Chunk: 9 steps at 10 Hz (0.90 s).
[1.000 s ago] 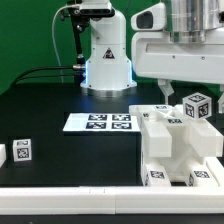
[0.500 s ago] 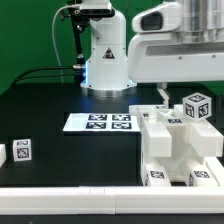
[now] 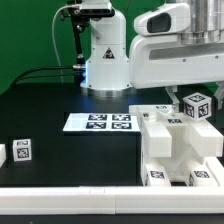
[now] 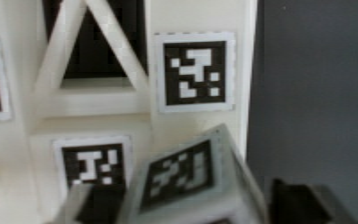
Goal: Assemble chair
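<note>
The chair's white blocky parts stand stacked at the exterior view's right, with square tags on their faces. A tagged chair piece rises above them, just under my white hand. My gripper is over it. In the wrist view this piece sits tilted between my two dark fingers, which are closing in on its sides. My gripper is closing on it. Behind it lies a white chair part carrying more tags.
The marker board lies flat mid-table. A small tagged white piece sits at the exterior view's left, with another at the frame edge. The robot base stands at the back.
My hand has kept its height over the tagged chair piece. The fingers have drawn in from wide open toward its sides.
</note>
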Each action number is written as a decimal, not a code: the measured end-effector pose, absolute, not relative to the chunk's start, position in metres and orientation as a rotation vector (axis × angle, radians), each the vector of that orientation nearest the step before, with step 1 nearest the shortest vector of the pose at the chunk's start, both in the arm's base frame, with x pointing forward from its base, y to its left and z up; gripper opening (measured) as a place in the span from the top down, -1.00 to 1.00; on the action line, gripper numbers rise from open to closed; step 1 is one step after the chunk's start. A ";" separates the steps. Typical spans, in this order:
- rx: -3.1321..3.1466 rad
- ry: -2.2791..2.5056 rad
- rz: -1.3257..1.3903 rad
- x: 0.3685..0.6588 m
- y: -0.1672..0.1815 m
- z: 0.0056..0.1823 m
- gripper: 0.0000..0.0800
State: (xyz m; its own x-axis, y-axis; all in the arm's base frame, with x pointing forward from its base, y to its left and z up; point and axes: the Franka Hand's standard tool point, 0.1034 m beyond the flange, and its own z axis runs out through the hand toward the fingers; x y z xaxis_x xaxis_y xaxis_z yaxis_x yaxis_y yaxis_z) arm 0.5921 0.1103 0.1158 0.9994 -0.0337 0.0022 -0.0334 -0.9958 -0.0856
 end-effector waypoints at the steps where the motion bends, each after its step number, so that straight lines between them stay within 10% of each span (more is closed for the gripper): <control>1: -3.046 0.226 0.003 0.592 0.111 0.115 0.34; 9: -2.635 1.561 0.056 0.591 0.117 0.114 0.34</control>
